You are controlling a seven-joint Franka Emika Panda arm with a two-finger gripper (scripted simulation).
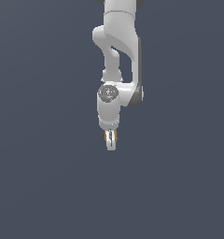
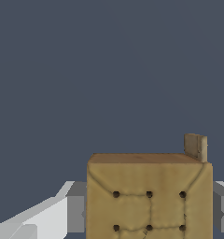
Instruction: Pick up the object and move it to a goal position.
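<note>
Wrist view fills its lower half with the block (image 2: pixel 149 198), a tan-yellow box whose near face carries stitched-looking seams and two rows of dark dots. A small brown tab stands up from one upper corner of it. Grey finger pads (image 2: pixel 75 214) sit hard against both of its sides, one pad on each flank, with the white finger body running off behind the nearer pad. So the fingers are pinching the block between them, touching it on both sides. Nothing but flat blue-grey shows beyond the block.

From the exterior view, the white arm (image 1: pixel 117 51) hangs straight down from the top edge, folds at an elbow and ends in a round wrist with a grey cap. Below the wrist sits the gripper (image 1: pixel 111 140), pointing down, its fingers close together. Thin slivers of tan-orange show on either side of the fingers there: that is the block (image 1: pixel 105 136), very small against the hand and mostly hidden by it. The same blue-grey lies all around, with no shadow or edge near the fingers, so I cannot tell whether the block is touching a surface or held clear of it.
</note>
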